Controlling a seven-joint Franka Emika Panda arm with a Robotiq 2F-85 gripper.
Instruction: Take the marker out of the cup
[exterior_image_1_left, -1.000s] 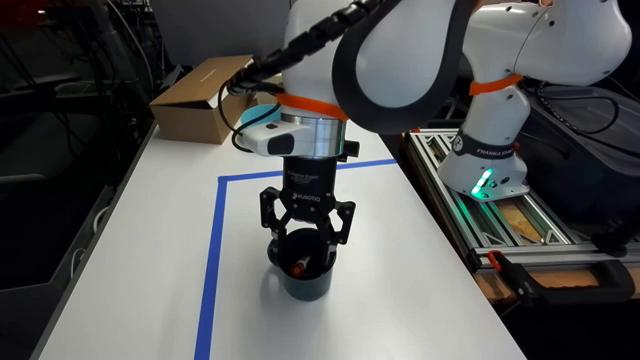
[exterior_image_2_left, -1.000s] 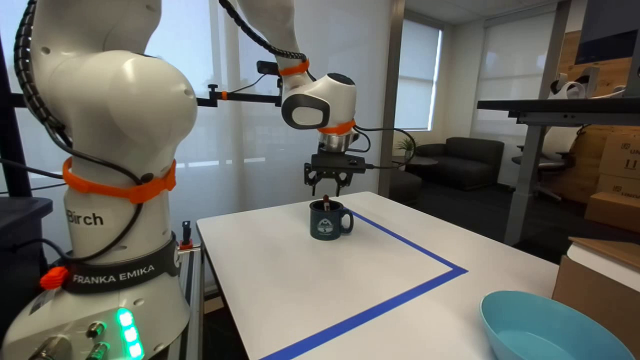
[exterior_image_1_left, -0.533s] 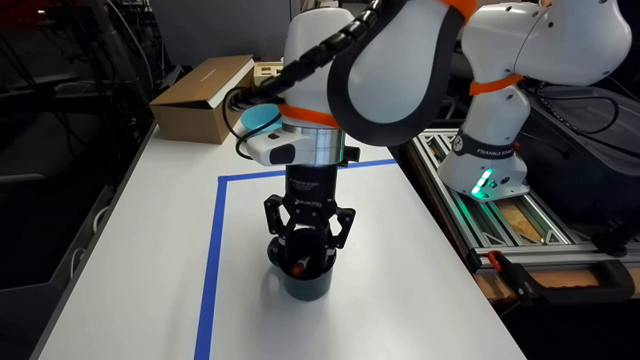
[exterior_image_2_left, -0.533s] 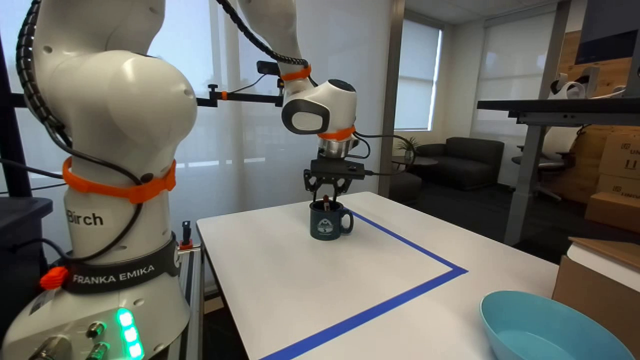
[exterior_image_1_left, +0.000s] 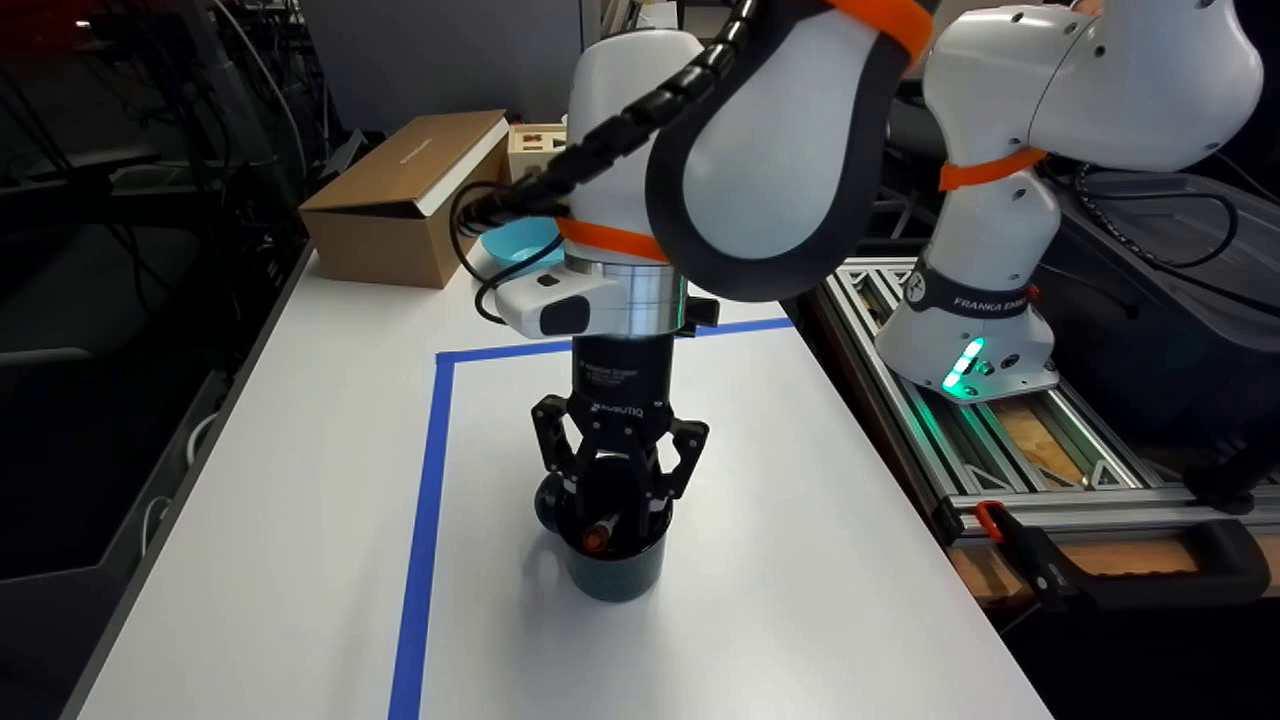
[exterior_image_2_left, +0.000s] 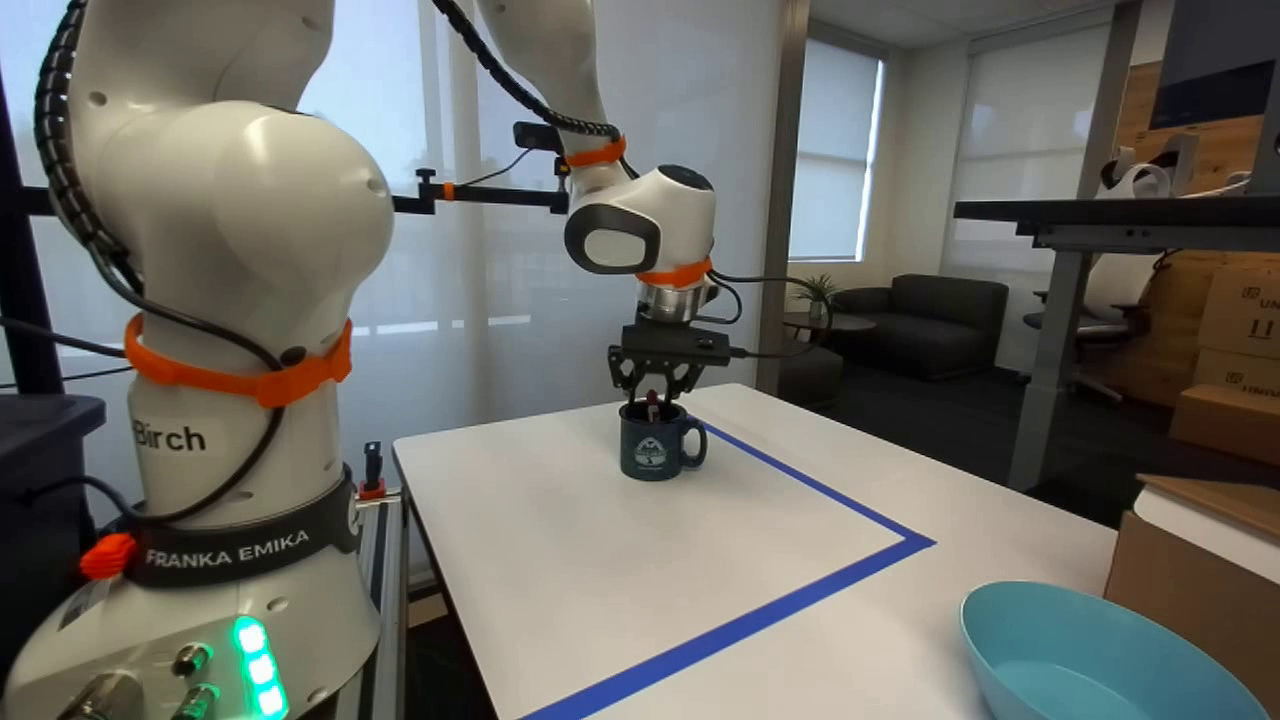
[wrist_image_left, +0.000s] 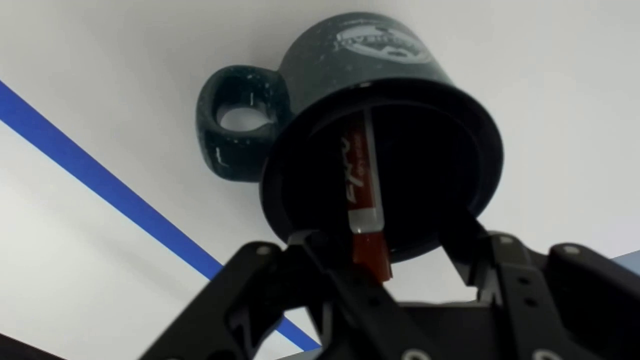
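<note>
The dark-teal cup stands upright on the white table, also in an exterior view and in the wrist view. The marker has a red label, a pale band and a red cap. It leans inside the cup, cap end up at the rim, in both exterior views. My gripper points down with its fingertips in the cup's mouth, also in an exterior view. The fingers are apart, with the marker's cap close to one finger in the wrist view. The fingertips are dark and hard to see.
Blue tape marks lines on the table. A light blue bowl and a cardboard box stand at the table's far end from the cup. The cup's handle sticks out to one side.
My gripper has moved down from above the cup so that its fingertips are in the mouth. The fingers look slightly closer together. The cup and marker have not visibly moved.
</note>
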